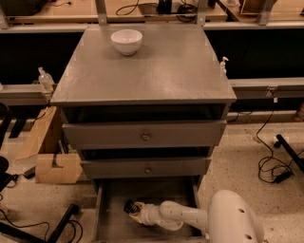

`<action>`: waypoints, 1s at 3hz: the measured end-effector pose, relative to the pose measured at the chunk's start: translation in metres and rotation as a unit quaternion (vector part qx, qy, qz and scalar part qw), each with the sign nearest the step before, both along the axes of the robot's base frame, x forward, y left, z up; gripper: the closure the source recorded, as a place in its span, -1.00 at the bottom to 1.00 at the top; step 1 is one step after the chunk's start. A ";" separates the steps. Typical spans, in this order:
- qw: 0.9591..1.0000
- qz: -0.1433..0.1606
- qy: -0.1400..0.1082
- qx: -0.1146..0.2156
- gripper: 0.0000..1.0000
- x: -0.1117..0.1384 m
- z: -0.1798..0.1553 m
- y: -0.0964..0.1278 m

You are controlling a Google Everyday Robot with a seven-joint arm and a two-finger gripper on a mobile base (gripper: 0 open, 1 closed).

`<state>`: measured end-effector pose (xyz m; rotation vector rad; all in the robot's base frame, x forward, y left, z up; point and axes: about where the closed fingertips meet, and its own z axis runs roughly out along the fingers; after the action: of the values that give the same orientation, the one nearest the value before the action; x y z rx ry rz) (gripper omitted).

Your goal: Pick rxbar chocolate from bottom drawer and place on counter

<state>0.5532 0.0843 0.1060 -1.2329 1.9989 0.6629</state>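
This looks like a robotics lab. A grey cabinet stands on a speckled floor strewn with cables, with wooden desks behind and a cardboard box beside it. A white robot arm has its gripper low inside the open bottom drawer.

Glossy white arm of smooth rounded segments, cream-toned gripper inside the bottom drawer

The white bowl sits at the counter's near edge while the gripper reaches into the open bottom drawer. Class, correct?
No: the camera view shows the white bowl at the far edge of the counter; the gripper is in the open bottom drawer.
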 end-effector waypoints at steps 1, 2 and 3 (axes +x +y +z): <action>1.000 0.000 0.000 0.000 1.00 0.000 0.000 0.000; 1.000 0.000 0.000 0.000 1.00 0.000 0.000 0.000; 1.000 0.000 0.000 0.000 1.00 0.000 0.000 0.000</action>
<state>0.5531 0.0844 0.1064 -1.2330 1.9988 0.6631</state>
